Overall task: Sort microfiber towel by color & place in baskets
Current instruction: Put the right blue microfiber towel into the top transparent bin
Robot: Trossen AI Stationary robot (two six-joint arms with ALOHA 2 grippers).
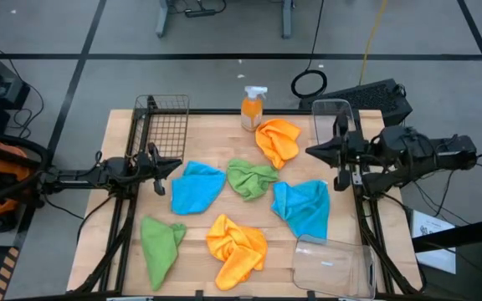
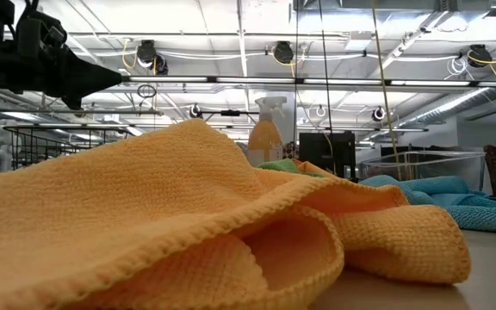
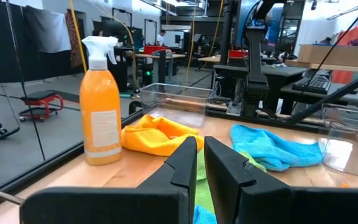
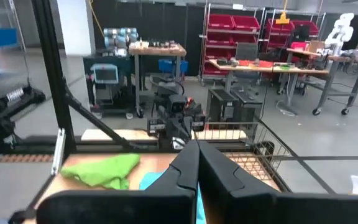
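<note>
Six cloths lie loose on the wooden table in the high view: an orange towel [image 1: 279, 140] at the far side, a green towel [image 1: 251, 178] in the middle, a blue towel [image 1: 197, 186] to its left, a second blue towel [image 1: 304, 207] to the right, and another green towel [image 1: 161, 245] and orange towel [image 1: 238, 245] at the near edge. The black wire basket [image 1: 163, 125] stands at the far left. One clear basket [image 1: 333, 121] stands far right, the other [image 1: 331, 266] near right. My left gripper [image 1: 172, 167] hovers shut beside the left blue towel. My right gripper [image 1: 315, 151] hovers shut between the far orange towel and the right blue towel.
An orange spray bottle with a white trigger [image 1: 253, 109] stands at the far edge, between the wire basket and the far clear basket. In the low view the near orange towel [image 2: 188, 224] fills the foreground. Bare wood shows along the table's left side.
</note>
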